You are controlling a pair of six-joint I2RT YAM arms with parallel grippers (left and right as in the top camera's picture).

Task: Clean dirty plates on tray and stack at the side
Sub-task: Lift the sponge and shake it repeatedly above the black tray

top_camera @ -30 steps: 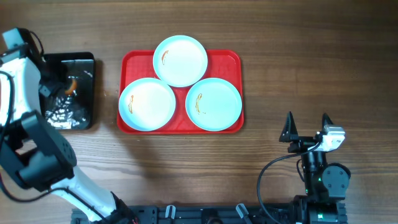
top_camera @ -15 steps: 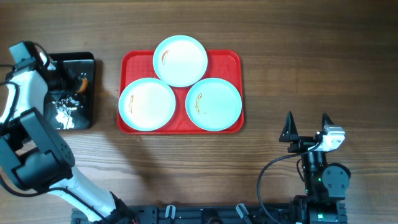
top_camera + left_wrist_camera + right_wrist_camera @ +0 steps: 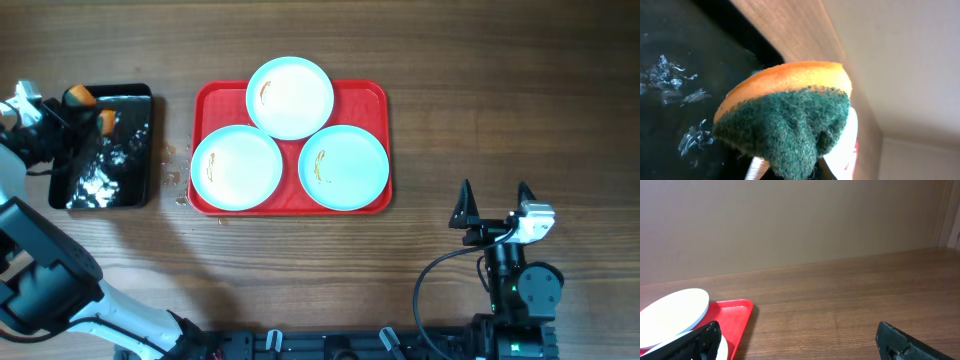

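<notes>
Step in hand: Judged to be the wetting of the sponge, before any wiping; no plate has been reached.
Left gripper [image 3: 88, 108]: Closed tight on the sponge [image 3: 785, 115], which is pinched from below with the orange side up and the green scouring face bulging downward.
Sponge position: Held at the far left corner of the black pan [image 3: 125, 170], well apart from the tray.
Black pan: Wet inside, with pale foam or glints seen on the bottom.
Table [image 3: 480, 90]: A few droplets are noted on the wood between the pan and the tray.
Right gripper [image 3: 492, 203]: Jaws spread wide and holding nothing; parked near the robot's side of the table, well apart from the tray.
Tray [image 3: 372, 95]: Red, set at mid-table, carrying all three plates.
Far plate [image 3: 290, 97]: Laid over the tray's far rim, meeting the two nearer plates; an orange-brown smear is seen on its left part.
Left plate [image 3: 237, 167]: A thin smear is seen near its left rim.
Right plate [image 3: 344, 166]: A thin smear is seen left of its centre.
Progress: Nothing is stacked at the side and every plate is marked; the task is judged barely begun.
Next move: The sponge must be carried to the right across the pan's rim and lowered with the green face flat on a smear, the left plate being nearest. A steadying hold by the right arm may be needed so that the plate is not pushed about.
</notes>
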